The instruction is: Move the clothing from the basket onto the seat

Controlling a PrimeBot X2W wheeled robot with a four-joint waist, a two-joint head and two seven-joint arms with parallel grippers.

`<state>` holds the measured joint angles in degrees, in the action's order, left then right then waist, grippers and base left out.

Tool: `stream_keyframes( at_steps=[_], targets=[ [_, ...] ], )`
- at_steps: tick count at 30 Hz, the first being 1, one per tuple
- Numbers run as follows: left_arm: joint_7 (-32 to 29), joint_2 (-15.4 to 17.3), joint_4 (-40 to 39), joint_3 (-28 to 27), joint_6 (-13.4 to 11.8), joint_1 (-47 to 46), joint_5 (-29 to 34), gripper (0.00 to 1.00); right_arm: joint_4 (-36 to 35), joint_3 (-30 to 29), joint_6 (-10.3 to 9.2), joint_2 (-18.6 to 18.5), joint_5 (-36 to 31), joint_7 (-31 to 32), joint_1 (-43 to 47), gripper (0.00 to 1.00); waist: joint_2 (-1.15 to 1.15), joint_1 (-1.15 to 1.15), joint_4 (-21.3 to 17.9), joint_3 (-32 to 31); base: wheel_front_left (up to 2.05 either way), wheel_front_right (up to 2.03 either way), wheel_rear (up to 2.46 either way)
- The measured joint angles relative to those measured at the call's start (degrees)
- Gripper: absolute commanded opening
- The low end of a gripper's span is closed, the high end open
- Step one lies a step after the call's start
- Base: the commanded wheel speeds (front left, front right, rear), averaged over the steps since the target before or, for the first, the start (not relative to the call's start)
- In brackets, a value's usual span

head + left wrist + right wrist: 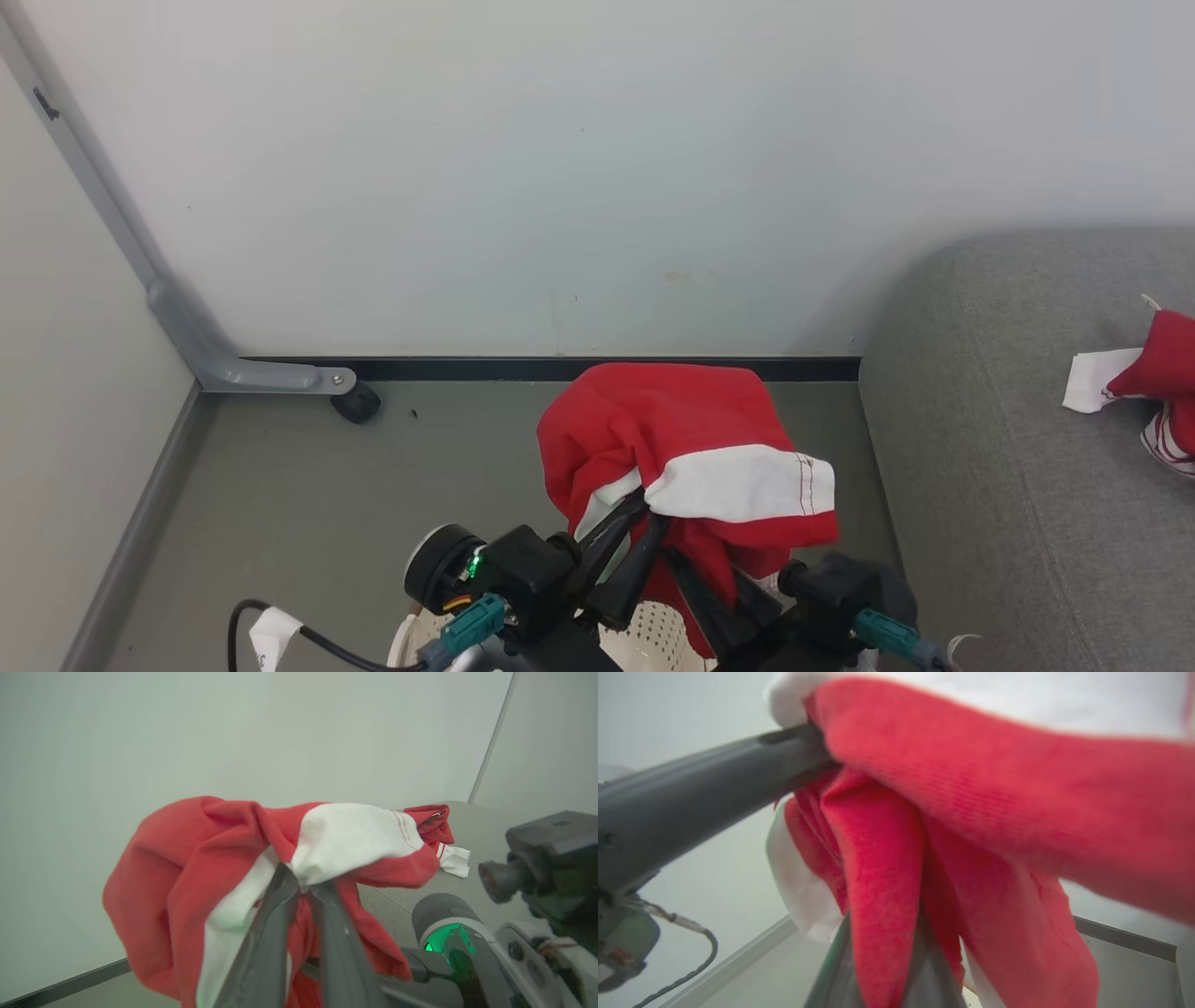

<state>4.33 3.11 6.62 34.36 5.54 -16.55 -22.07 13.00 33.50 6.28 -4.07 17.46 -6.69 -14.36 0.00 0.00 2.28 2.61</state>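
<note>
A red piece of clothing (672,420) with a white panel hangs bunched in the air over the cream perforated basket (653,635), which peeks in at the bottom edge. My left gripper (644,509) is shut on it at the white panel; the left wrist view shows the same pinch, left gripper (301,884). My right gripper (885,952) comes up from below, shut on a hanging red fold, its tips buried in cloth. The grey seat (1018,448) lies to the right. Another red and white garment (1162,373) rests on it at the far right edge.
A pale wall with a black baseboard (467,368) stands close behind. A grey metal frame leg with a black caster (355,402) sits on the grey-green floor (308,485) at the left. A black cable with a white tag (274,635) loops at the lower left.
</note>
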Motion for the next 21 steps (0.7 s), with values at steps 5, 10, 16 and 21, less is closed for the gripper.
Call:
stream_keyframes(
  at_steps=[5,10,16,21],
  targets=[
    [-0.70,-0.02,-0.52,0.44,-0.04,-0.02,-0.01,0.48,1.25,-0.32,0.12,0.07,0.55,-1.00,-1.83,0.00,0.00,0.00,-0.14,0.26,0.00,0.00,0.00],
    [-0.98,0.01,-1.41,0.58,-0.54,0.02,-0.01,1.00,3.65,-2.02,0.12,0.05,0.78,-1.76,-4.52,0.00,0.00,0.00,-0.53,0.51,0.00,0.00,0.00],
    [-1.21,0.62,-2.87,0.33,-1.23,0.08,0.09,1.00,7.39,-5.01,0.01,0.01,0.76,-2.80,-9.59,0.00,0.00,0.00,-1.95,1.11,0.00,0.00,0.00],
    [-1.22,1.30,-4.16,0.56,-1.58,0.47,0.68,1.00,9.75,-8.42,-0.85,-0.89,0.78,-4.02,-12.95,0.00,0.00,0.00,-3.36,1.59,0.00,0.00,0.00]
  ],
)
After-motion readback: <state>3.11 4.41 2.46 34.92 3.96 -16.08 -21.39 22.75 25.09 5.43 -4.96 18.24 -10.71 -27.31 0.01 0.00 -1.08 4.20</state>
